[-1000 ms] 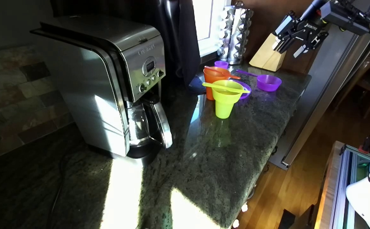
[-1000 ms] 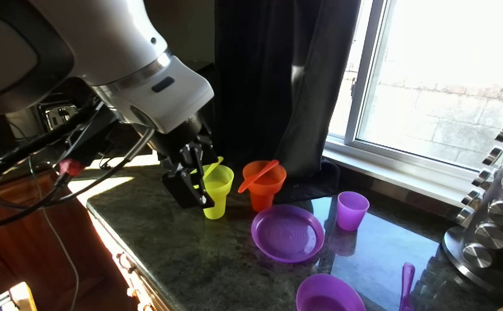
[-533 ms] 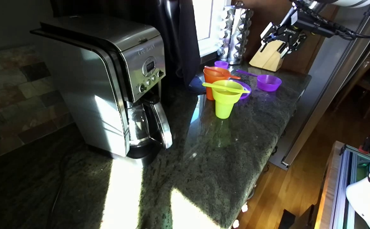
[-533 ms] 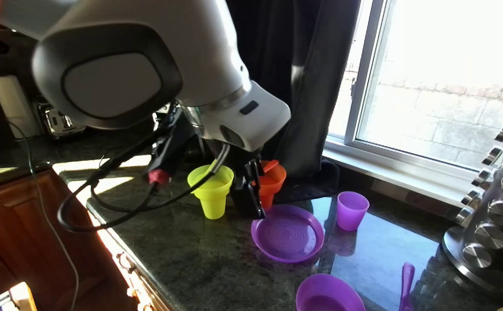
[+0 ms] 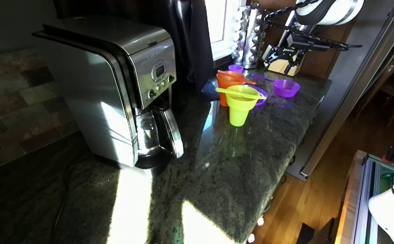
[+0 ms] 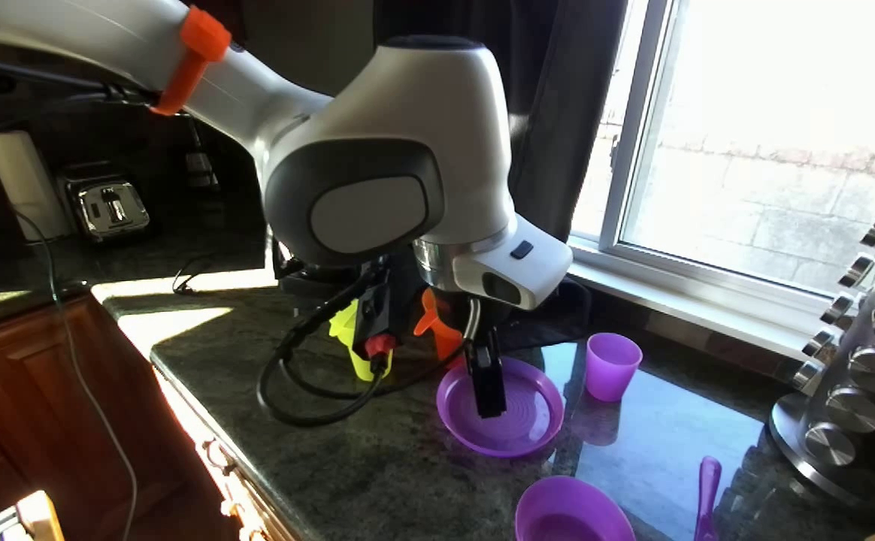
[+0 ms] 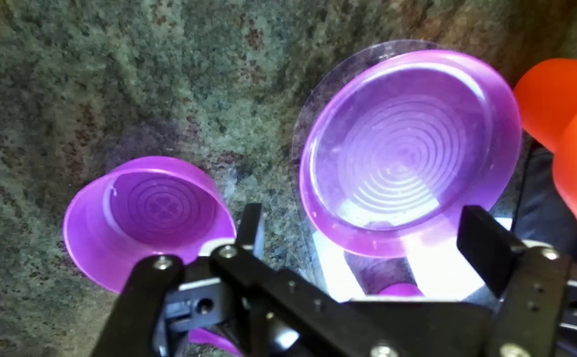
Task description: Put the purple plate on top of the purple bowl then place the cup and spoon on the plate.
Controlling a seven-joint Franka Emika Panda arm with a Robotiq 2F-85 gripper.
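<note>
The purple plate (image 7: 407, 148) lies face up on the dark stone counter (image 7: 194, 64); the purple bowl (image 7: 152, 213) stands open side up near it but apart, to the plate's left in the wrist view. The gripper (image 7: 363, 225) hangs higher than the plate and apart from it, its 2 fingers (image 7: 487, 243) spread wide and holding nothing; in the wrist view, 1 finger crosses in front of the plate's rim. The purple cup (image 6: 613, 368) stands upright near the plate, to its right in an exterior view, a strip of counter between them. The purple spoon (image 6: 706, 496) lies farther from the plate than the bowl does, partly cut off by the frame in an exterior view. Just beside the plate is the orange vessel (image 5: 224, 93), an orange spoon (image 5: 241, 78) laid across its top; whether vessel and plate touch cannot be told. The yellow-green cup (image 5: 239, 112), a yellow-green spoon (image 5: 241, 94) across its rim, stands in front of the plate in an exterior view and hides part of it. To the right of the plate in an exterior view, past the purple spoon, rises the spice rack (image 6: 858, 376); the coffee maker (image 5: 95, 81) stands well apart from the plate on the same counter.
</note>
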